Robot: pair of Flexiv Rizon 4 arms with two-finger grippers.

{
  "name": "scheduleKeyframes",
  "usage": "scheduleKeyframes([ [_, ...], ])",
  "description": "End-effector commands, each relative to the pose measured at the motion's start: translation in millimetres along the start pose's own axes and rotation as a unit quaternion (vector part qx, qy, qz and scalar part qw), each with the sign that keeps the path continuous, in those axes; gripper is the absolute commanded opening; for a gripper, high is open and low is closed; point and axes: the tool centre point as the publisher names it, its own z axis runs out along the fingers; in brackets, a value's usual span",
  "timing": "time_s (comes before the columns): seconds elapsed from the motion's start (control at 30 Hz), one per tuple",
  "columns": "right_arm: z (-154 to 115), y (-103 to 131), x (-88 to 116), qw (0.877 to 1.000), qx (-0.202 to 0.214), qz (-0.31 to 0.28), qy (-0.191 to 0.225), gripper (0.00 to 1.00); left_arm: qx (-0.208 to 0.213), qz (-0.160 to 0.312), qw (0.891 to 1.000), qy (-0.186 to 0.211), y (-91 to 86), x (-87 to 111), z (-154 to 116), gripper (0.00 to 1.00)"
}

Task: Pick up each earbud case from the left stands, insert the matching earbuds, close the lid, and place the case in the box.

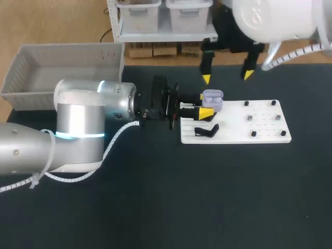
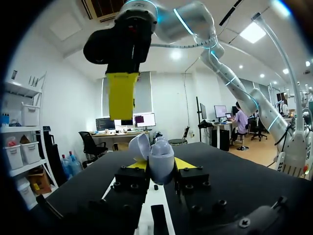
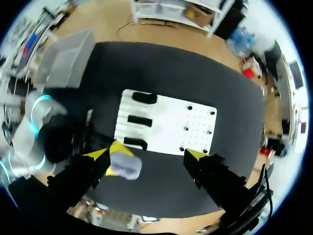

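Lavender earbud case [image 1: 212,99] just right of centre in head view, at left end of white board [image 1: 259,129] — lid up. Left gripper [image 1: 204,105] clamped on it, yellow pads [image 2: 184,163] mostly hidden behind case in own wrist view. Right gripper [image 1: 227,76] hovers at upper middle, fingers spread wide, holding nothing. Grey box [image 1: 31,78] upper left — lower corner hidden behind left arm. Earbuds inside case.
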Motion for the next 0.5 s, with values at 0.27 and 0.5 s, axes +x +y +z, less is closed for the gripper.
scheduleKeyframes([
  [0.27,17.8,-16.9,-5.0,1.000,-0.004,0.025,-0.011,1.00,-0.002,0.001,1.000,0.001,-1.4,-0.4,-0.1,0.00],
  [0.5,25.7,-15.5,1.5,1.000,-0.011,0.017,0.006,1.00,-0.002,0.001,1.000,0.001,-1.4,-0.4,-0.1,0.00],
])
